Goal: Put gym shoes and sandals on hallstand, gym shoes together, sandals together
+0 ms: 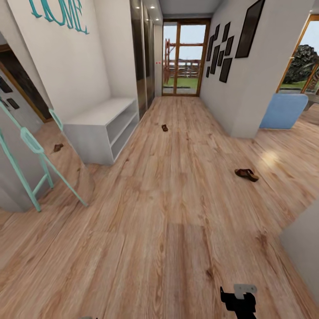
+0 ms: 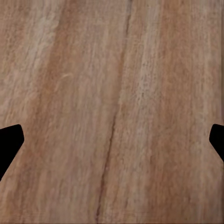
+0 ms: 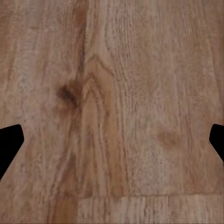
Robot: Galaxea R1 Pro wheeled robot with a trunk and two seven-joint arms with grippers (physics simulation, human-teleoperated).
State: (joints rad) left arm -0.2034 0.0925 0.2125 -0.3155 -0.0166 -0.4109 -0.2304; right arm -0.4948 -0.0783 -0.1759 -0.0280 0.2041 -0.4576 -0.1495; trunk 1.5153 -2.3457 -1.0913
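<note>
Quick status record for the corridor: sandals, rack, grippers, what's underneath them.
near sandal: on the corridor floor, right side, ahead of the robot
far sandal: on the floor mid-corridor, toward the glass door
white shelf unit: against the left wall, tiers look empty
left gripper: open, holding nothing, plank flooring below
right gripper: open, holding nothing, plank flooring below
</note>
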